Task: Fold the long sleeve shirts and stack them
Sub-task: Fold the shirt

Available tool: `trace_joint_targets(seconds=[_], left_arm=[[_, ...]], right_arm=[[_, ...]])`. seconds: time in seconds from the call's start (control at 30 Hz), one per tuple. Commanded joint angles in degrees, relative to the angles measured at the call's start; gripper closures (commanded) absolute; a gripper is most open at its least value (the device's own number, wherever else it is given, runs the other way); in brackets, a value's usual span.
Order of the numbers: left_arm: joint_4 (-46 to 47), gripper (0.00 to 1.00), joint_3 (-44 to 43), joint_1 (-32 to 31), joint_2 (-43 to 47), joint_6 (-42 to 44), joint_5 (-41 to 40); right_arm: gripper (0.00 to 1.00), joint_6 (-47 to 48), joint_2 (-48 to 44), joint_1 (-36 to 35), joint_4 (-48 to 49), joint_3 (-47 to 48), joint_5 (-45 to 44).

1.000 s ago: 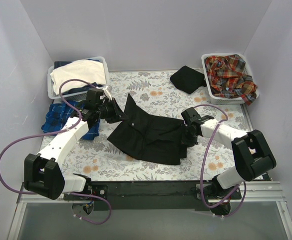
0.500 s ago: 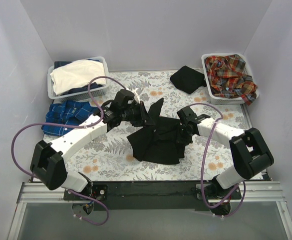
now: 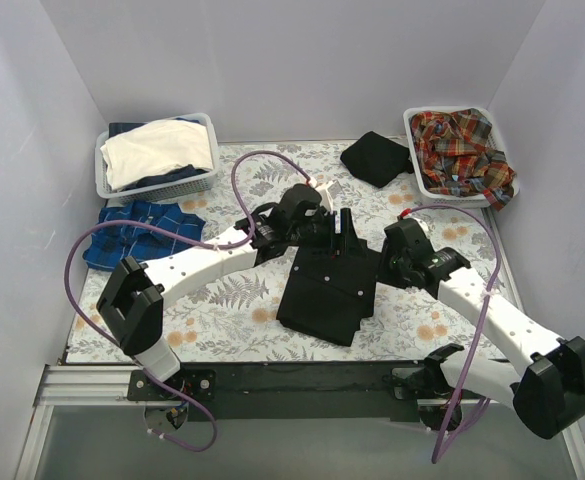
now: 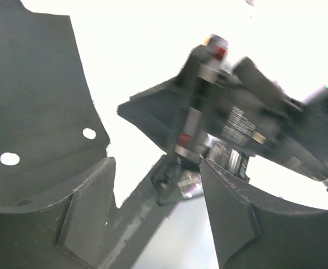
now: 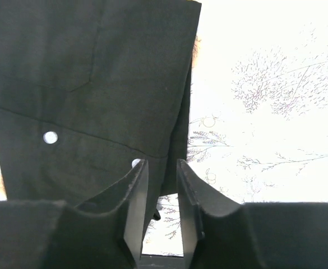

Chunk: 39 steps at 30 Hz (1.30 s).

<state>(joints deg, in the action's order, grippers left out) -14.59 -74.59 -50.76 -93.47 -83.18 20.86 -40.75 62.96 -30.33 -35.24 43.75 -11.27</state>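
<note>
A black long sleeve shirt (image 3: 327, 288) with pale buttons lies folded into a narrow rectangle mid-table. My left gripper (image 3: 345, 230) hovers over its far right corner, open with nothing between its fingers (image 4: 91, 207); the shirt (image 4: 35, 112) is to the left in the left wrist view. At the shirt's right edge my right gripper (image 3: 389, 262) stands slightly open. That edge (image 5: 178, 112) shows past the narrow gap of the gripper (image 5: 162, 163). A blue-and-white checked shirt (image 3: 142, 233) lies at the left. Red-orange plaid shirts (image 3: 462, 148) fill the right basket.
A folded black cloth (image 3: 374, 158) lies at the back, beside the white basket (image 3: 424, 185) of plaid shirts. Another white basket (image 3: 132, 187) at the back left holds cream and dark cloth. Purple cables loop over both arms.
My left gripper swept right, carrying the shirt's left side over onto the rest, then opened and let go. The right gripper widened and its arm drew back to the right.
</note>
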Motion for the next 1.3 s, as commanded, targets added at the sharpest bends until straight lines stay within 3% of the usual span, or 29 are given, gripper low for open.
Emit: trace_joint_targets(seconds=[0.0,0.27,0.67,0.73,0.77,0.87,1.0,1.27], left_arm=[[-4.3,0.37,-4.0,1.0,2.2,3.2,-8.9],[-10.6,0.35,-0.5,2.8,5.3,5.0,-15.6],[-13.6,0.35,9.8,4.9,8.4,0.8,-20.2],[-14.1,0.35,12.8,4.9,8.7,-0.3,-20.2],[-14.1,0.35,13.7,4.9,9.0,-0.5,-20.2],[-13.9,0.35,15.6,5.0,9.8,-0.8,-20.2],[-13.4,0.35,16.4,5.1,9.9,-0.8,-20.2],[-12.0,0.35,18.2,5.1,7.7,-1.0,-19.5]], right_arm=[[0.62,1.8,-0.9,0.1,-1.5,2.0,0.6],[0.43,2.5,4.6,0.2,0.2,1.3,5.1],[0.42,3.1,13.6,0.6,9.0,-2.2,10.3],[0.54,3.0,14.0,0.6,10.2,-2.3,10.5],[0.69,3.0,13.5,0.6,10.3,-2.2,10.4],[0.87,3.1,11.5,0.6,9.9,-0.3,9.4],[0.98,4.5,9.6,0.6,7.8,3.2,7.6],[0.99,8.2,9.5,0.6,4.4,10.8,6.9]])
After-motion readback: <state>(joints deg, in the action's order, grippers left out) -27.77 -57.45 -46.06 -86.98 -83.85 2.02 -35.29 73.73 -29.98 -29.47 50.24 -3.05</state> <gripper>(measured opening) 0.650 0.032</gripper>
